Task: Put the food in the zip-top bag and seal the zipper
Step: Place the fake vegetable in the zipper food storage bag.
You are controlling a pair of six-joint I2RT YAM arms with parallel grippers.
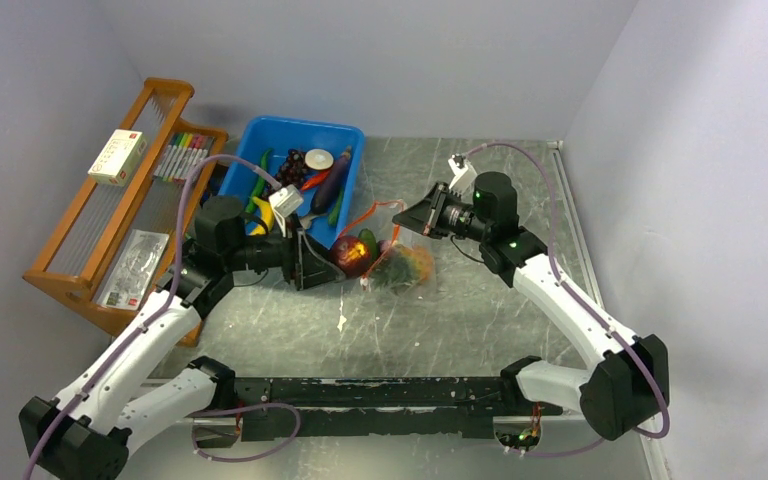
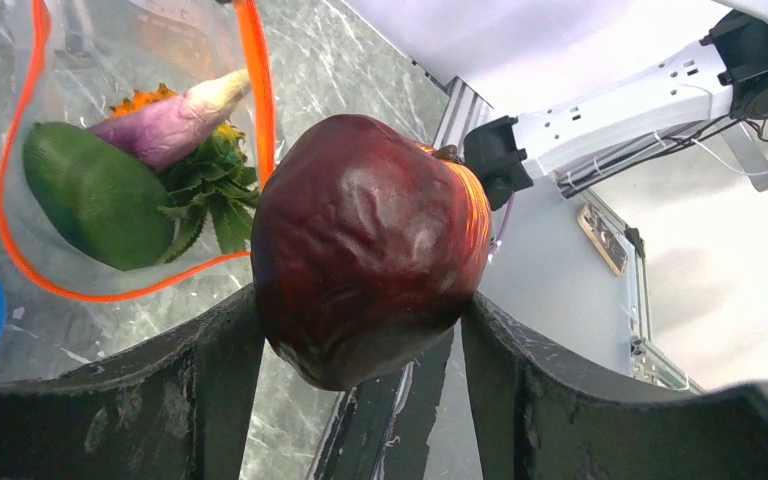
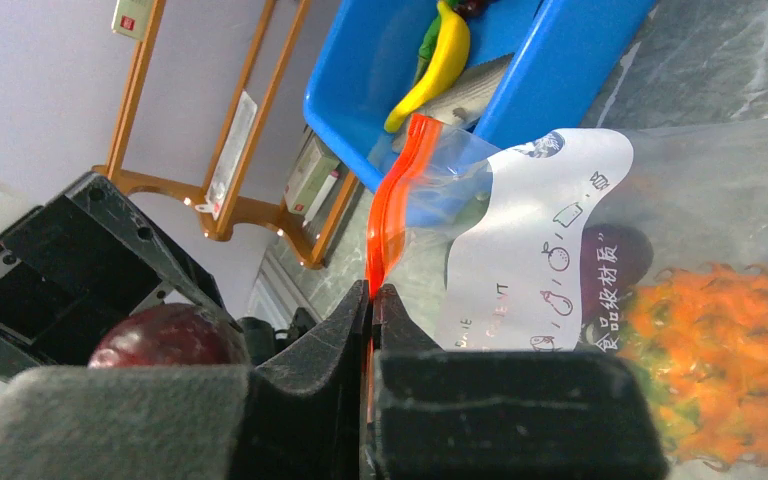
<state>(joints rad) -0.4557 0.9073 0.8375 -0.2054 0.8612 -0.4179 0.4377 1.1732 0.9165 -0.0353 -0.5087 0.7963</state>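
Note:
My left gripper (image 2: 360, 322) is shut on a dark red round toy fruit (image 2: 370, 245), held just in front of the open mouth of the clear zip-top bag (image 1: 407, 263). My right gripper (image 3: 372, 296) is shut on the red zipper (image 3: 396, 205) and holds the top edge of the mouth up. Inside the bag lie a green piece (image 2: 95, 195), a purple-and-white piece (image 2: 175, 125) and the orange pineapple (image 3: 730, 350) with green leaves. From above, the fruit (image 1: 350, 255) sits between the left gripper (image 1: 335, 262) and the bag, with the right gripper (image 1: 401, 214) above the mouth.
A blue bin (image 1: 260, 135) behind the left arm holds more food: an eggplant (image 1: 330, 180), dark grapes (image 1: 292, 165), a white-faced round piece (image 1: 318, 158) and a yellow banana (image 3: 435, 65). A wooden rack (image 1: 60, 275) with marker pens (image 1: 182, 155) stands at far left.

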